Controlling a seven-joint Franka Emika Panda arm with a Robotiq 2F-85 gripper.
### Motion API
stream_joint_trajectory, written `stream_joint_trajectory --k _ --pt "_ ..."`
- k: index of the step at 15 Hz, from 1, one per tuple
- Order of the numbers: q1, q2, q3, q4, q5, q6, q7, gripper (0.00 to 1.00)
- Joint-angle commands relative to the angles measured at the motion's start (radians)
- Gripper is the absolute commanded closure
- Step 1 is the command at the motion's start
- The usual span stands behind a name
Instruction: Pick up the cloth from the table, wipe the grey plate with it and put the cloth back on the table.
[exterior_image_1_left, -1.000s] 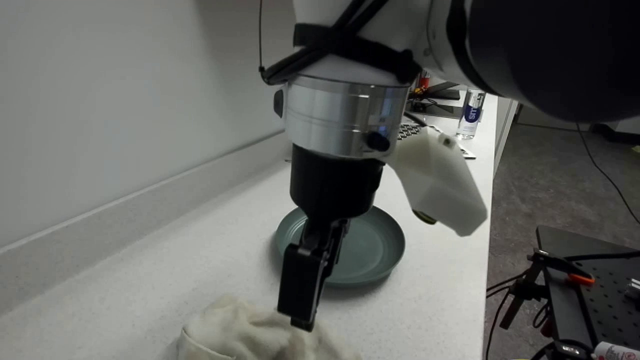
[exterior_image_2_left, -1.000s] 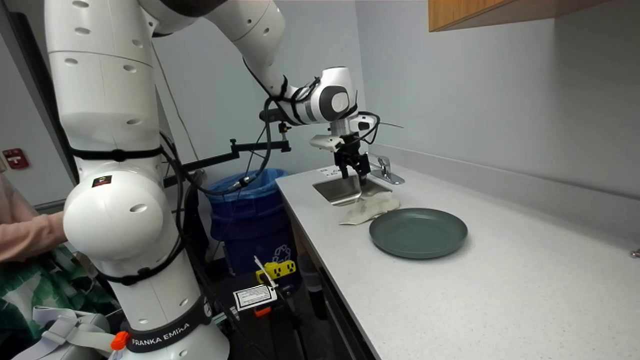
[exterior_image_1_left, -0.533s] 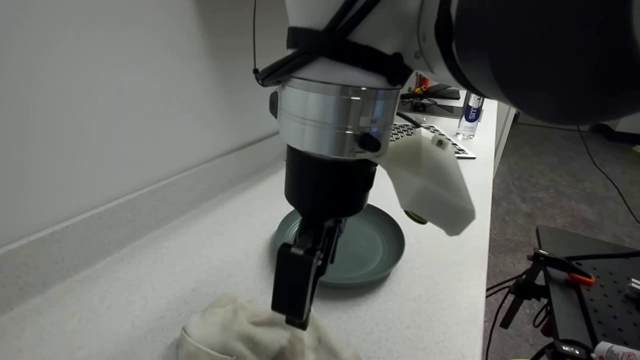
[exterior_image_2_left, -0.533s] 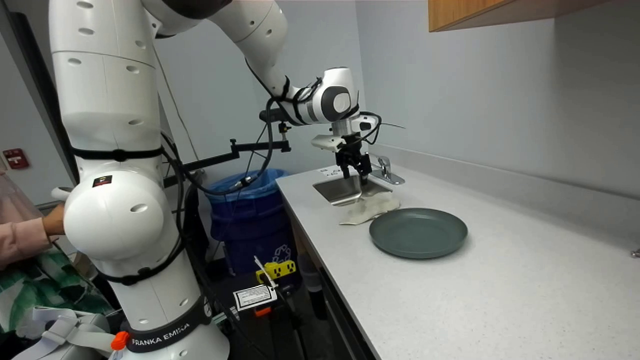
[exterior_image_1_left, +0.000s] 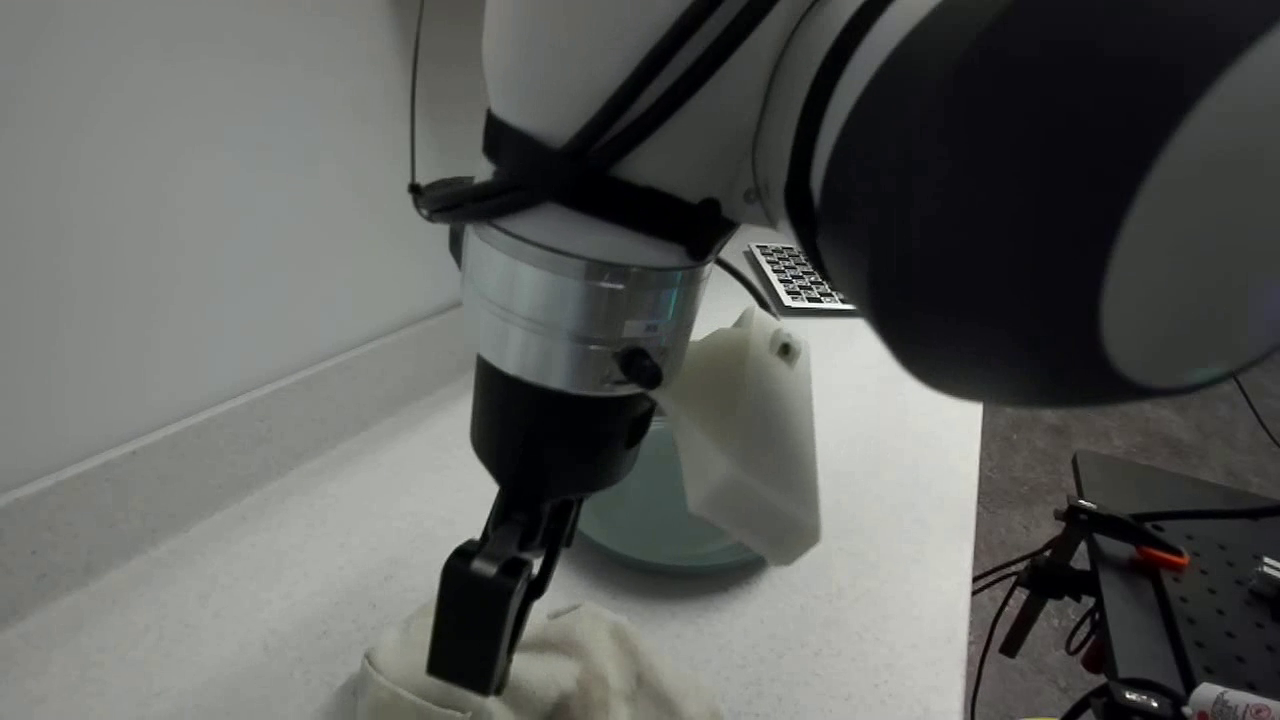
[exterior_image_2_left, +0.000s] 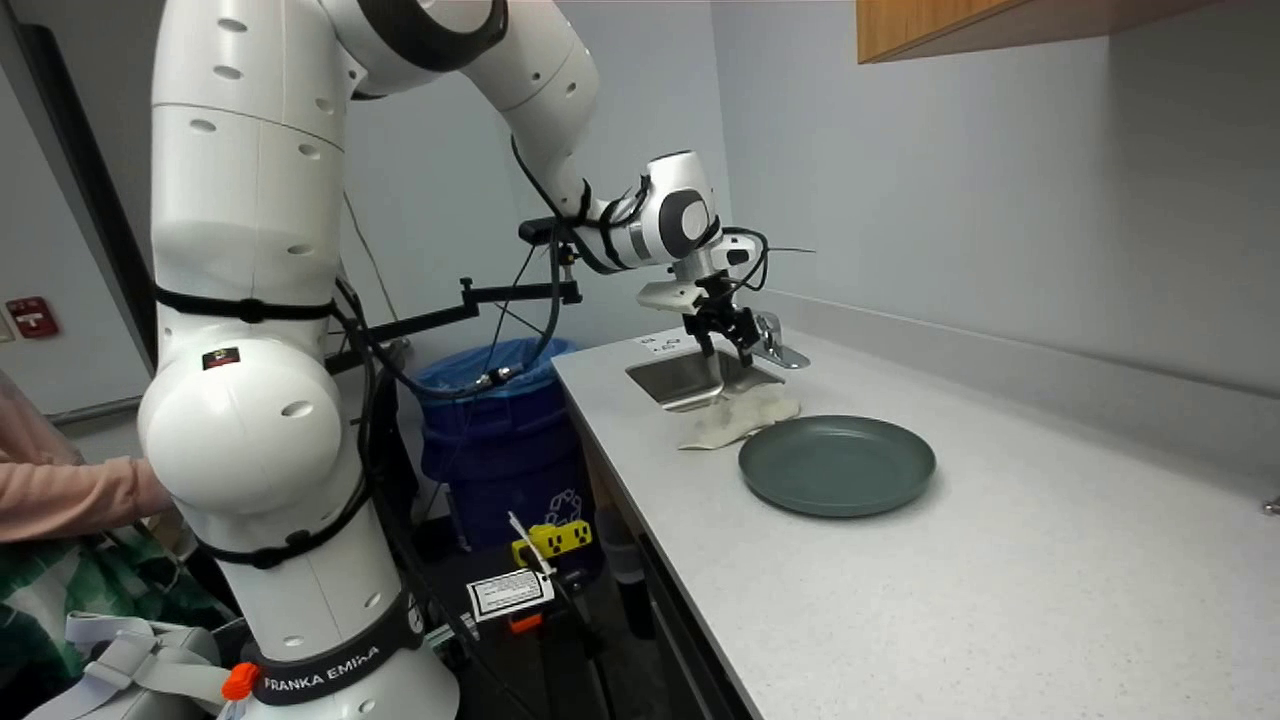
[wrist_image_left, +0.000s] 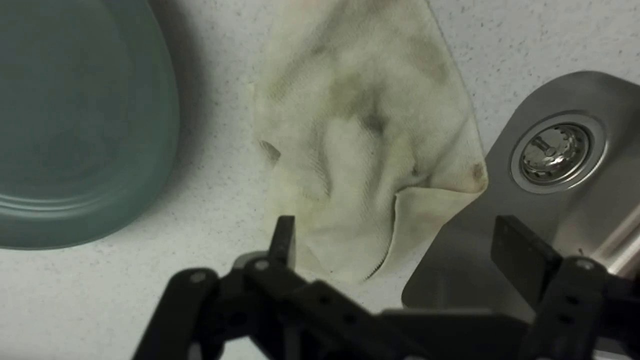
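Note:
The cream, stained cloth (wrist_image_left: 360, 125) lies crumpled on the white table (exterior_image_2_left: 1000, 600), one corner reaching over the sink edge. It shows in both exterior views too (exterior_image_1_left: 590, 660) (exterior_image_2_left: 745, 415). The grey-green plate (wrist_image_left: 75, 125) lies flat beside the cloth; it also shows in both exterior views (exterior_image_1_left: 640, 520) (exterior_image_2_left: 838, 465), partly hidden by the arm in one of them. My gripper (wrist_image_left: 402, 240) is open with nothing between its fingers. In the wrist view one finger overlaps the cloth's edge and the other is over the sink. In an exterior view the gripper (exterior_image_2_left: 727, 355) hangs above the sink, apart from the cloth.
A steel sink (exterior_image_2_left: 680, 380) with a drain strainer (wrist_image_left: 555, 152) is set into the table beside the cloth. A faucet (exterior_image_2_left: 772, 340) stands at its back, close to the gripper. A wall (exterior_image_1_left: 200, 200) runs along the table. A checkered board (exterior_image_1_left: 795, 275) lies beyond the plate.
In an exterior view my gripper has moved left and down; in the exterior view with the sink it has shifted slightly right and tilted. The cloth and plate have not moved.

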Motion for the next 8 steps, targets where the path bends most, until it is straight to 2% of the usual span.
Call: stream_joint_trajectory --k 1,8 --pt "0.082 0.124 -0.078 0.107 -0.080 0.044 0.058 0.00" --pt "0.124 0.241 -0.130 0.165 -0.044 0.036 0.046 0.00"
